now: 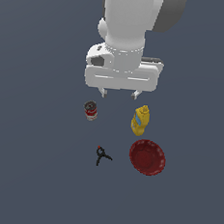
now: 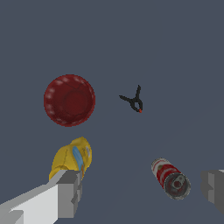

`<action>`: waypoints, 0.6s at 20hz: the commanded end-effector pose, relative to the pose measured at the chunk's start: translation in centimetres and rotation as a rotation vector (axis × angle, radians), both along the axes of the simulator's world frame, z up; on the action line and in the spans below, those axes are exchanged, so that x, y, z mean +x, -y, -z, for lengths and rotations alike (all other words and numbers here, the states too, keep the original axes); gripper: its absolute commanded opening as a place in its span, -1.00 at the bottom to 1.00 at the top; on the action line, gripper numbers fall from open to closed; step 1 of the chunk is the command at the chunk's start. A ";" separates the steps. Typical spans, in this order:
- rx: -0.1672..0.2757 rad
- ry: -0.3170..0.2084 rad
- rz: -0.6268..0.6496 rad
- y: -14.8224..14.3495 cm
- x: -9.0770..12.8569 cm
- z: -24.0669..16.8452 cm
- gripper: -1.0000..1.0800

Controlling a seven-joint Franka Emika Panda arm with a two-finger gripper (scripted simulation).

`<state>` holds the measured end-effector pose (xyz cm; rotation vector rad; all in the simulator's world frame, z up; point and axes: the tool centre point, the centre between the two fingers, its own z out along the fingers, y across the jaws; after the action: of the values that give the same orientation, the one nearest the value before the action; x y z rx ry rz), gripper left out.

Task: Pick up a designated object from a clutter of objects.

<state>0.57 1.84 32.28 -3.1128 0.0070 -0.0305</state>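
Four things sit on the bench and only one matters, so the step in hand looks like lining up over the can (image 1: 90, 110) before dropping down. Going left to right in the exterior view: the can sits furthest toward the exterior view's left, with its grey metal top showing, and whether it stands straight or leans I can't say; then the little black clamp (image 1: 101, 155) with its red tip, nearer the front edge; then the yellow bottle (image 1: 140, 120) and, just in front of that, the red bowl (image 1: 148, 157). The gripper (image 1: 119, 93) hangs well above the surface with its fingers spread wide and nothing between them, and it's roughly between the can and the bottle, not over the can. In the wrist view one finger (image 2: 68, 193) overlaps the bottle while the can (image 2: 170, 178) sits off toward the other. My take: shift toward the can first, centre the jaws around its round side, then descend, so the bottle doesn't get nudged. Nothing touches the can, which helps. As for the bench, it's a plain flat dark grey-blue surface with no edges or corners in view, and no room beyond it shows.
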 end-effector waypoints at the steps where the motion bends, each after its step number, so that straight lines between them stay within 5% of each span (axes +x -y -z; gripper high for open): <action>1: 0.000 -0.001 0.009 0.3 -0.1 0.3 0.92; 12: -0.005 -0.007 0.155 4.1 -1.9 5.4 0.92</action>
<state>-0.86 -1.51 27.88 -3.1112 0.2027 -0.0245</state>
